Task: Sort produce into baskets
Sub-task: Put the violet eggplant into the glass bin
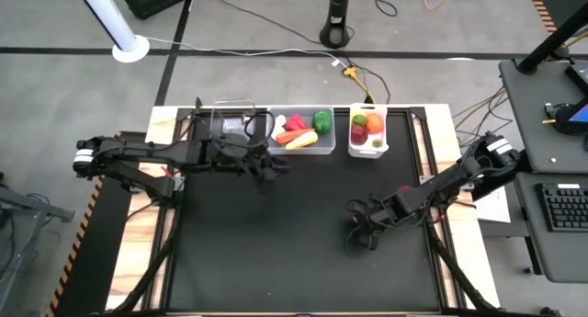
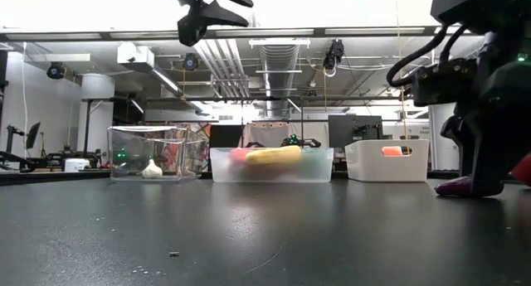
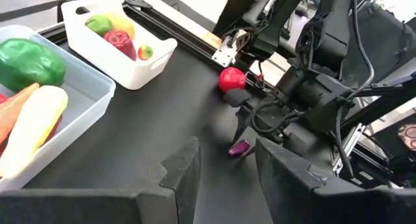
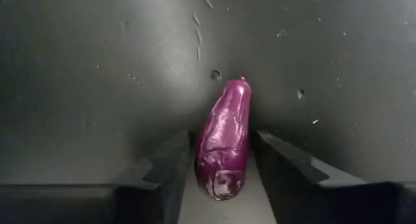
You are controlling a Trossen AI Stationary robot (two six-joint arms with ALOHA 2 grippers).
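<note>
My right gripper (image 1: 360, 232) is down at the table right of centre, shut on a purple eggplant (image 4: 224, 143) that lies on the black table top; the eggplant also shows in the left wrist view (image 3: 239, 148) and the low view (image 2: 455, 186). My left gripper (image 1: 265, 163) hangs high, open and empty, just in front of the baskets. The narrow clear basket (image 1: 234, 124) holds a white garlic (image 2: 152, 168). The wider clear basket (image 1: 303, 147) holds a green pepper (image 3: 29, 63), a carrot and a yellow squash. The white basket (image 1: 367, 150) holds several fruits. My right gripper pinches the eggplant's two long sides (image 4: 201, 156) between its two fingers, at the end nearer the wrist. The fingers come from above, slanting down, and lie along the eggplant. The eggplant lies on the table, and its tapered end (image 4: 237, 87) sticks out past the fingertips.
A red round fruit (image 3: 231, 78) lies on the table beside my right arm, near the right rail. The three baskets stand in a row along the far edge. The black table top in front of them is bare except for the eggplant and the red fruit.
</note>
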